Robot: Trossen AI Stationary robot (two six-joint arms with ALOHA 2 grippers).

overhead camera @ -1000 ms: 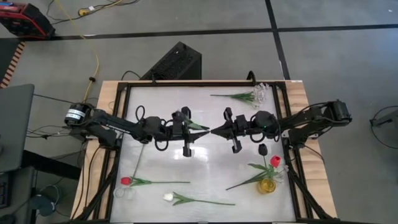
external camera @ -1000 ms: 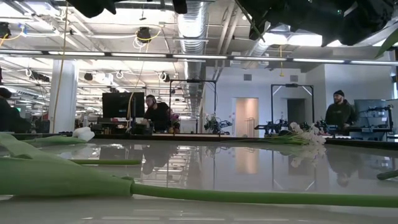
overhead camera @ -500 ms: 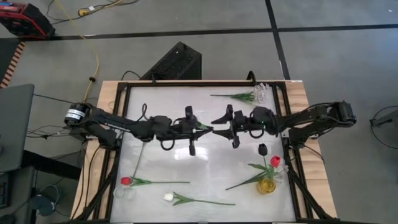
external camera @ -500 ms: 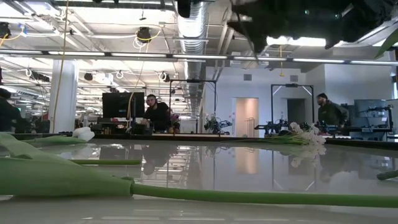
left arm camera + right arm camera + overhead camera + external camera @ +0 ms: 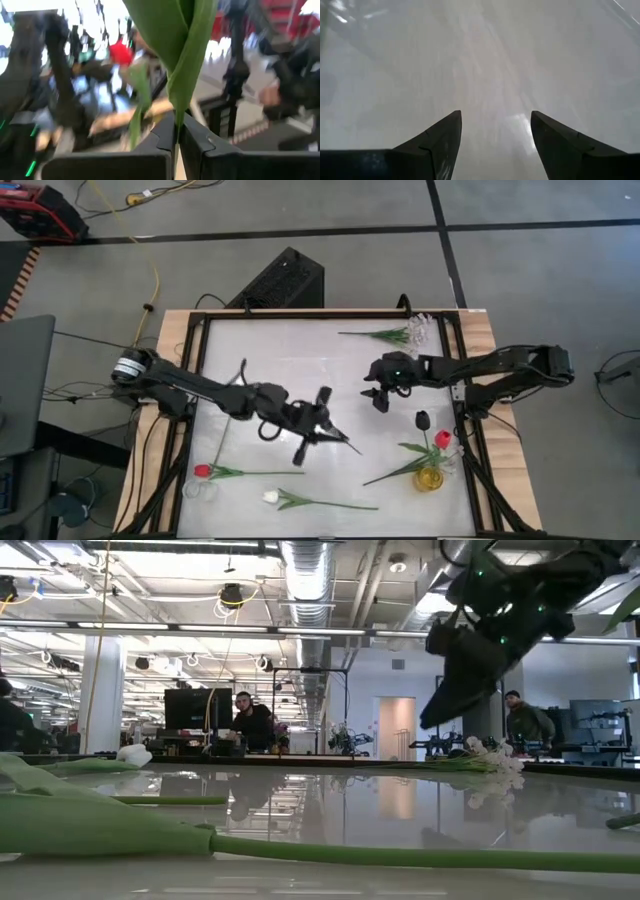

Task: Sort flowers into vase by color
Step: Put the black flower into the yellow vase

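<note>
The left hand (image 5: 318, 426) sits near the middle of the glossy white counter (image 5: 300, 360), a little toward 7 o'clock from centre. It is clenched on a thin green flower stem (image 5: 340, 440) that pokes out of it toward 4 o'clock. In the left wrist view the two dark fingers (image 5: 165, 137) press together on that stem, and broad green leaves (image 5: 175, 45) rise from the pinch.

The right hand (image 5: 378, 385) hangs over the counter toward 2 o'clock from centre, its fingers (image 5: 440, 140) spread wide and released, with only bare counter between them.

At the 12 to 1 o'clock edge lies a sprig of tiny white blossoms on a green stem (image 5: 385, 335). Near the 4 o'clock corner a small clear glass vase of yellow liquid (image 5: 430, 478) holds a red tulip (image 5: 442, 439); a near-black tulip (image 5: 422, 419) stands just beside it. Toward 7 o'clock a second red tulip with a long green stem (image 5: 203, 471) lies flat, and a white tulip with green leaves (image 5: 270, 496) lies near the 6 o'clock edge.
</note>
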